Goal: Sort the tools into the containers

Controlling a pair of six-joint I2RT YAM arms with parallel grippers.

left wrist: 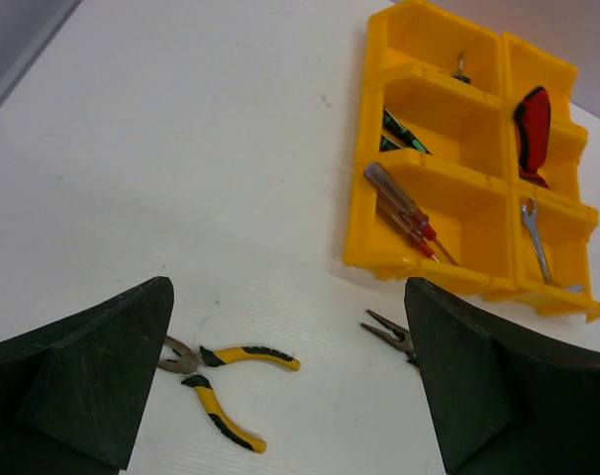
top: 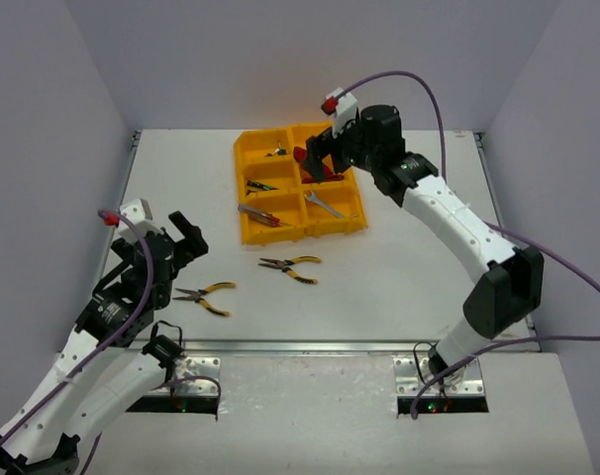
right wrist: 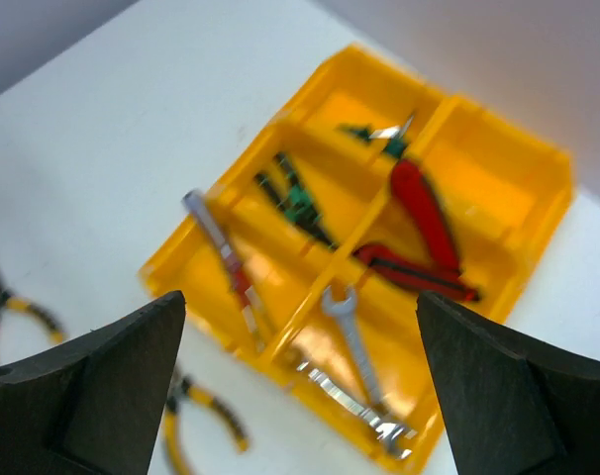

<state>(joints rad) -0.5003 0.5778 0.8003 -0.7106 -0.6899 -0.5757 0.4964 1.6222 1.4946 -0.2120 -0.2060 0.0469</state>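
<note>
The yellow organiser tray point(top: 247, 188) lies at the table's far middle, its containers holding tools: green screwdrivers point(left wrist: 399, 134), red-handled screwdrivers point(left wrist: 404, 213), two red knives point(right wrist: 424, 213) and two silver wrenches point(right wrist: 354, 341). Two yellow-black pliers lie loose on the table, one point(top: 292, 267) in front of the tray, the other point(top: 206, 297) nearer the left arm. My left gripper point(top: 188, 236) hangs open and empty above the left pliers point(left wrist: 221, 381). My right gripper point(top: 315, 158) is open and empty over the tray's right column, above the knives.
White walls enclose the table at the back and both sides. A metal rail point(top: 300, 346) runs along the near edge by the arm bases. The right arm's purple cable point(top: 434, 99) loops above the tray's right side.
</note>
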